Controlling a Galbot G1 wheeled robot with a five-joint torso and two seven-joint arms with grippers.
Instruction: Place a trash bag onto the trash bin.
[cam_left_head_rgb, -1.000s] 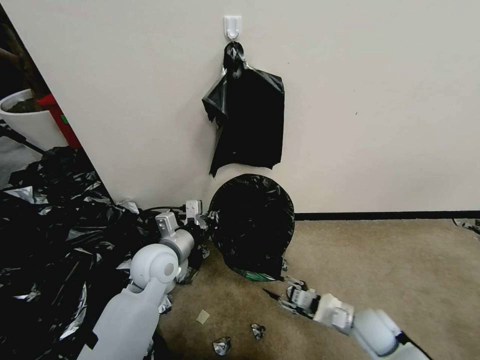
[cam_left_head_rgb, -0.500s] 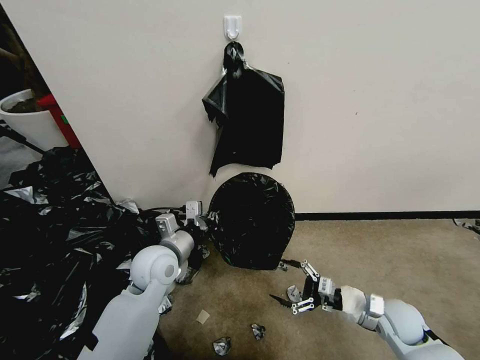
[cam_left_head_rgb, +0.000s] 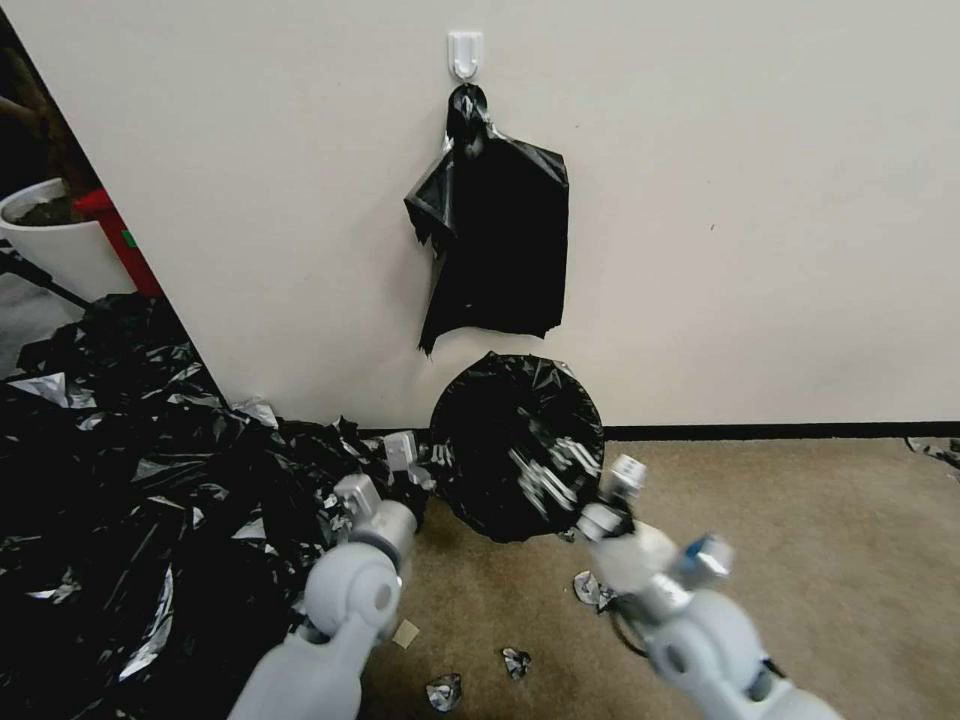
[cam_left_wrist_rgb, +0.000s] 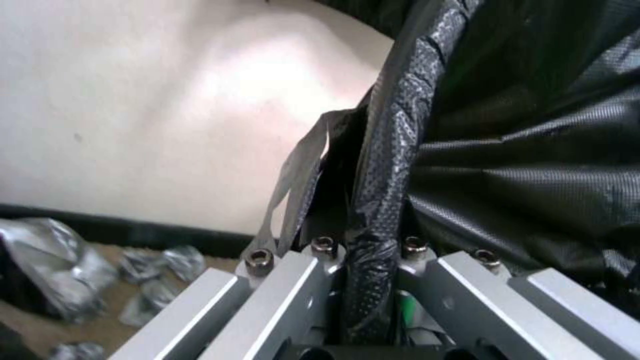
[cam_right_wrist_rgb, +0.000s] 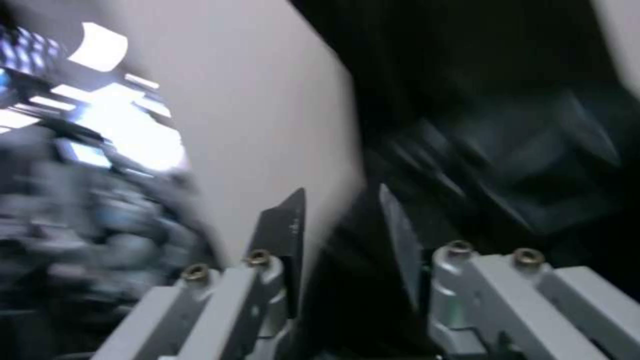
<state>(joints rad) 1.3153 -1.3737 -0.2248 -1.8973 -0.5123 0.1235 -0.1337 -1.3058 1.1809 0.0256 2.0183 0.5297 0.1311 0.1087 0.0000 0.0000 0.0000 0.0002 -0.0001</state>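
- The trash bag (cam_left_head_rgb: 517, 445) drapes over the trash bin's mouth by the wall.
- Your left gripper (cam_left_wrist_rgb: 363, 255) is clamped on its bunched hem.
- Your right gripper (cam_right_wrist_rgb: 343, 240) has its claws apart above the bin's mouth.
- It's thin, limp and probably slippery, so grab gathered hem, not flat film.

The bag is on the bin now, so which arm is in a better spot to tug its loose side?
Probably the right. The right claw is open above the bag on the bin's mouth. The left claw is already pinching the bag's edge, so it seems busy holding.
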